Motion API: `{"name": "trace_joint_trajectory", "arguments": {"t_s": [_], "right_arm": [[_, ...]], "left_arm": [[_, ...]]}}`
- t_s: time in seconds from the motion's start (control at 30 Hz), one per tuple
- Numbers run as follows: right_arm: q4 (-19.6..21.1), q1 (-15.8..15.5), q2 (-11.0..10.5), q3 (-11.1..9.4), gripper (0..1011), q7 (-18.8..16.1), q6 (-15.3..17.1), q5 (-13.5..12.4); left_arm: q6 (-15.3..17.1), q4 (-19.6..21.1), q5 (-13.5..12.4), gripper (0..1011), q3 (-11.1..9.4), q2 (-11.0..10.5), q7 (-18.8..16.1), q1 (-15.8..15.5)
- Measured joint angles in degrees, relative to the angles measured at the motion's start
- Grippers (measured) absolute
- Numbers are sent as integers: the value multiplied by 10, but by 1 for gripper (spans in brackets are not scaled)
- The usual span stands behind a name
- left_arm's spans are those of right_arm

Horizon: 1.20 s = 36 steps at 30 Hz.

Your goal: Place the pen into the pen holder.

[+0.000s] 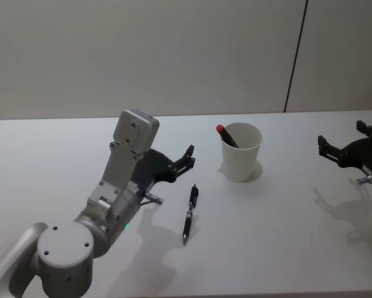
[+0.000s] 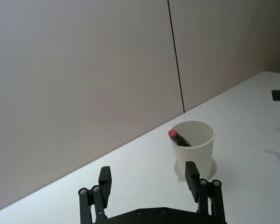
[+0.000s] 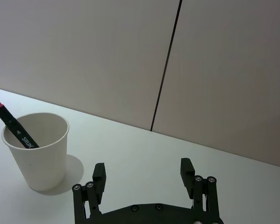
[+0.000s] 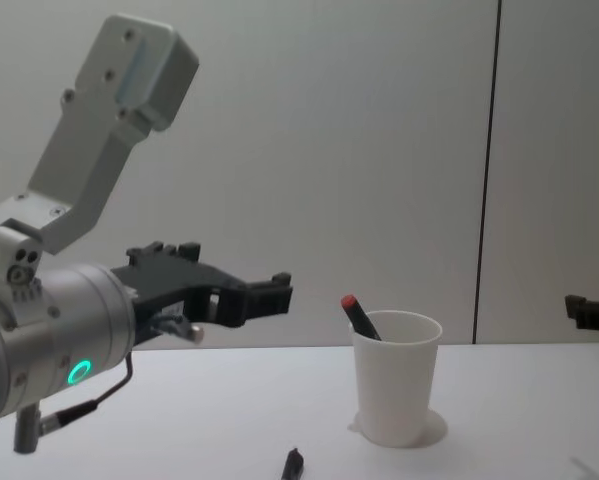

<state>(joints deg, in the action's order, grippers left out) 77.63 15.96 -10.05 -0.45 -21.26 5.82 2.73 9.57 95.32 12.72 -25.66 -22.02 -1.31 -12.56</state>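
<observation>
1. Fingers (image 2: 105, 179) of the left gripper (image 1: 190, 156) are spread wide and hold nothing. The gripper hovers over the table (image 1: 285, 242), to the left of the pen holder (image 1: 241, 156).
2. At the right edge of the head view, the right gripper (image 1: 342, 138) also has its fingers parted and empty, well apart from the pen holder.
3. The head view takes in the whole pen (image 1: 189, 214). It is black and lies flat on the table, outside the pen holder, to its left and nearer the robot, below the left gripper's fingertips and clear of them.
4. The chest view catches just one end of that pen at its lower edge, and shows the left gripper raised above the table.
5. The pen holder, a white paper cup, stands upright. A black marker (image 3: 18, 130) with a red cap leans inside it, cap above the rim.
6. The right wrist view brings out white lettering on the marker's barrel.
</observation>
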Motion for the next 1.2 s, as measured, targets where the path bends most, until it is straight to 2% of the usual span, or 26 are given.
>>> {"name": "trace_joint_trajectory", "arguments": {"t_s": [0.5,0.87,1.2], "right_arm": [[2,-2,-1,0,1001,-1,1,0],[3,-2,-1,0,1002,-1,2,0],[3,-2,-1,0,1002,-1,1,0]], "left_arm": [[102,8,37,1004,3,5,-18,11],[142,-17,59,1004,1,18,-7,10],[162,-47,70,1004,-2,34,1,2]]}}
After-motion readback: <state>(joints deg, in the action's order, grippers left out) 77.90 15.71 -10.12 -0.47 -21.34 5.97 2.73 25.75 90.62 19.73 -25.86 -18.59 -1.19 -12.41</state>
